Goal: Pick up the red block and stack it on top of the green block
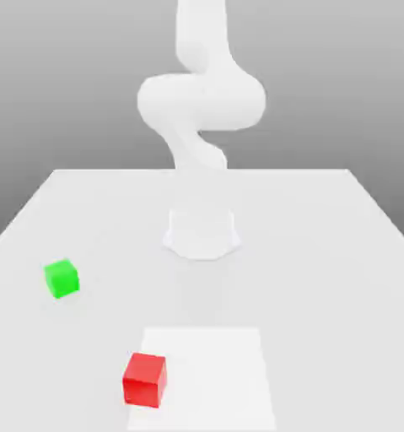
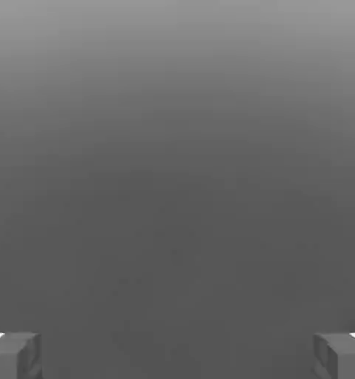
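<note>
Exterior View: Blocks Apart, Gripper Open, Nothing Held

Exterior view shows the red block [image 1: 144,380] resting on the table [image 1: 323,253] near the front edge, toward the exterior view's left, overlapping the edge of a paler square patch [image 1: 213,371]. The green block [image 1: 61,278] sits farther back and farther toward the exterior view's left, well apart from the red block. The arm [image 1: 201,110] rises from its base [image 1: 202,234] at the middle of the table, away from both blocks.

Hand view shows the gripper [image 2: 177,355] with its two fingertips [image 2: 13,354] spread wide at opposite edges of the picture, with nothing between them.

Handling judgement: the red block appears to be a small rigid cube, likely light, with flat faces that should not deform under pressure. The recommended hold is across two opposite vertical faces, centred, with the fingers aligned square to those faces. An off-centre or corner grip risks rotating the block during lift and spoiling the placement on the green block.
</note>
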